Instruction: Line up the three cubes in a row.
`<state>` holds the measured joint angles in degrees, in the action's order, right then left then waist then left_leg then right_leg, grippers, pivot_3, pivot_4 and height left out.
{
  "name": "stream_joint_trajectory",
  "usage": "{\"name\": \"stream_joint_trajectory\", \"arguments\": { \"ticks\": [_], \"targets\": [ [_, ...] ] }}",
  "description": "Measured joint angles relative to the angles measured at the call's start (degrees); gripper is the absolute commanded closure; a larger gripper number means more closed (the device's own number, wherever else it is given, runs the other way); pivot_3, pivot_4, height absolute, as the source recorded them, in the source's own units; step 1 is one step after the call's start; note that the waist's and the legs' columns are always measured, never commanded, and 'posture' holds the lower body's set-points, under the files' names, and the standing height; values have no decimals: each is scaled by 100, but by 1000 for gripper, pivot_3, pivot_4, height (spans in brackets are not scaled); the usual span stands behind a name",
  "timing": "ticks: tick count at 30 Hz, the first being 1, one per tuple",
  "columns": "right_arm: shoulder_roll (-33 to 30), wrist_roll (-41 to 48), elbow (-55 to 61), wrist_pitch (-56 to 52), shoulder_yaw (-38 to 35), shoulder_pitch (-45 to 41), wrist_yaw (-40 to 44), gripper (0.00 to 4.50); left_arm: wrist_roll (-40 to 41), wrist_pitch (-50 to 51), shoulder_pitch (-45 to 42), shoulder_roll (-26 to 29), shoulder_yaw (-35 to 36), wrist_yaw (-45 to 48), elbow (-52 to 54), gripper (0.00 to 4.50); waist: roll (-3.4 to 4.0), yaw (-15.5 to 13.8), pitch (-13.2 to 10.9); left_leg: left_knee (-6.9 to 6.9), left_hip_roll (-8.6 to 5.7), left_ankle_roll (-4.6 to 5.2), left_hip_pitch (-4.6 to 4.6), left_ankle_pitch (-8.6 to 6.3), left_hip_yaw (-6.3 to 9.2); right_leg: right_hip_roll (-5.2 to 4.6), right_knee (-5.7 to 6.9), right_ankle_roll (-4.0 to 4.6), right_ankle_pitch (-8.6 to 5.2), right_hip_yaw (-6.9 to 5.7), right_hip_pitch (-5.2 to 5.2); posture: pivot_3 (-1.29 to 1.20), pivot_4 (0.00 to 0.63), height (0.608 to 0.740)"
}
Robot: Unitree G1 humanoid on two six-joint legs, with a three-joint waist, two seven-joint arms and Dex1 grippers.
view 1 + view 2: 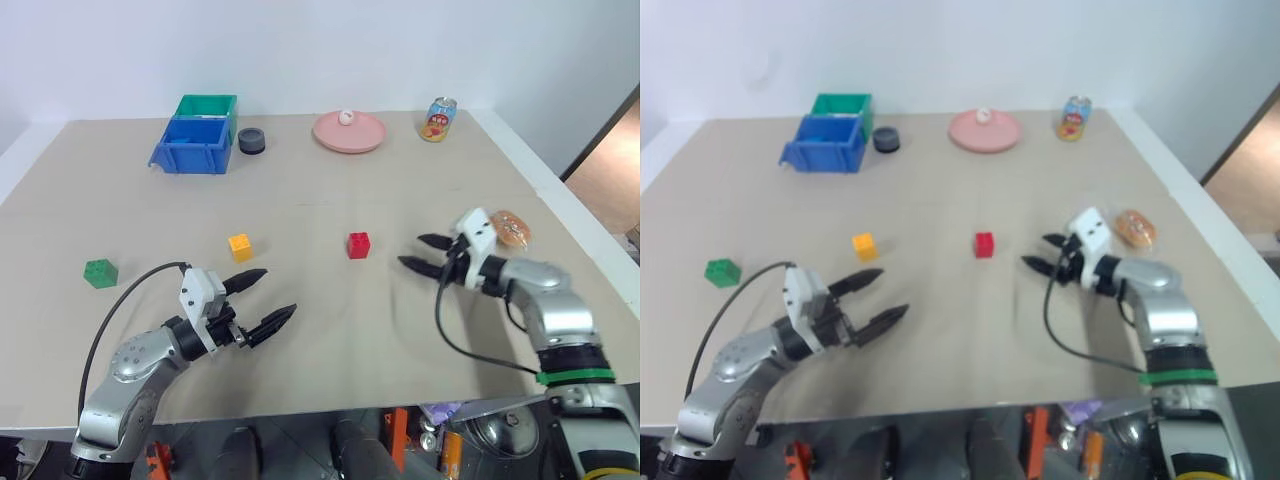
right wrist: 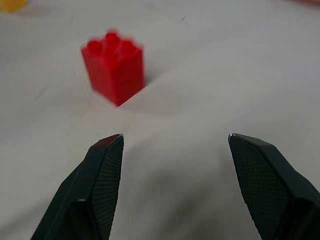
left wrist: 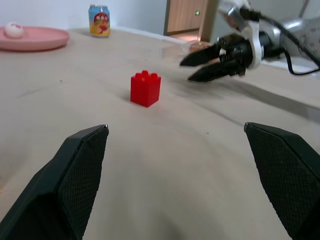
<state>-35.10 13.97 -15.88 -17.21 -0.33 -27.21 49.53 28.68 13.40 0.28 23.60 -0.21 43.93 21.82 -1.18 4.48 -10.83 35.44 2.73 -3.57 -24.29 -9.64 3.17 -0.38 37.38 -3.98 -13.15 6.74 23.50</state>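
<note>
Both grippers released over a matte beige table (image 1: 330, 330), three studded plastic cubes lying loose on it.

The red cube (image 1: 359, 245) sits mid-table, just ahead of the right gripper (image 1: 424, 253), whose black textured fingers (image 2: 107, 165) stand apart around nothing. The yellow cube (image 1: 240, 246) lies near the left gripper (image 1: 263, 299), jaws wide and empty. The green cube (image 1: 100, 273) rests well apart, toward the left edge. A glossy wrapped bun (image 1: 512, 229), perhaps touching the right wrist, lies beside it.

I find no legible text; the drink can (image 1: 438, 119) at my one o'clock bears a printed picture, its wording unreadable.
</note>
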Motion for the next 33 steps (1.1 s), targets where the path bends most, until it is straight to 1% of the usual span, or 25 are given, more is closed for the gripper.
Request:
{"name": "stream_joint_trajectory", "arguments": {
  "ticks": [3, 7, 9, 13, 17, 22, 27, 33],
  "targets": [
    [99, 97, 813, -399, 21, 458, -125, 1052, -14, -29, 2, -21, -2, -30, 14, 0, 0, -20, 0, -4, 0, -1, -1, -2, 3, 0, 0, -1, -8, -1, -1, 0, 150, 736],
    [183, 207, 1513, -805, -8, 829, -371, 1052, -15, -59, -5, -28, -3, -72, 15, 0, -1, -19, 1, -1, 0, -2, 2, -2, 3, 0, 0, 1, -8, -2, -2, 0, 150, 736],
    [295, 220, 1799, -1084, -31, 1024, -636, 1052, -9, -60, -6, -28, -3, -80, 15, 0, -2, -18, 1, 0, 0, -2, 3, -2, 3, 0, 0, 3, -6, -1, -2, 0, 150, 736],
    [468, 195, 2244, -1295, -32, 1250, -1050, 1052, -5, -61, -8, -29, -2, -86, 15, 0, -7, -17, 4, 1, 0, -2, 4, -2, 2, 0, 0, 5, -5, -2, -1, 0, 150, 736],
    [916, 44, 2751, -1630, 82, 1411, -1719, 1052, 9, -58, -72, -69, -3, -108, 15, 0, -8, -1, 4, -2, 1, -3, 3, -2, 1, 0, 0, 5, -6, -1, 4, 0, 150, 736],
    [1307, 12, 2876, -1995, 124, 1310, -2240, 1052, 52, -57, -84, -70, -2, -110, 15, 0, -26, 8, 15, -1, 3, -3, 4, -2, 1, 0, 0, 8, -4, -2, 4, 0, 150, 736],
    [1636, -154, 2621, -2089, 188, 998, -2712, 1052, 56, -55, -83, -65, 1, -110, 13, 0, -28, 10, 16, 0, 3, -3, 4, -2, 1, 0, 0, 11, -2, -2, 4, 0, 150, 736],
    [1806, -319, 2401, -1962, 265, 809, -2905, 1052, 69, -44, -81, -60, 7, -118, 16, 0, -27, 10, 16, -9, 3, -3, 1, -2, 1, 0, -2, 12, -4, -2, 8, 0, 150, 736]
  ]
}}
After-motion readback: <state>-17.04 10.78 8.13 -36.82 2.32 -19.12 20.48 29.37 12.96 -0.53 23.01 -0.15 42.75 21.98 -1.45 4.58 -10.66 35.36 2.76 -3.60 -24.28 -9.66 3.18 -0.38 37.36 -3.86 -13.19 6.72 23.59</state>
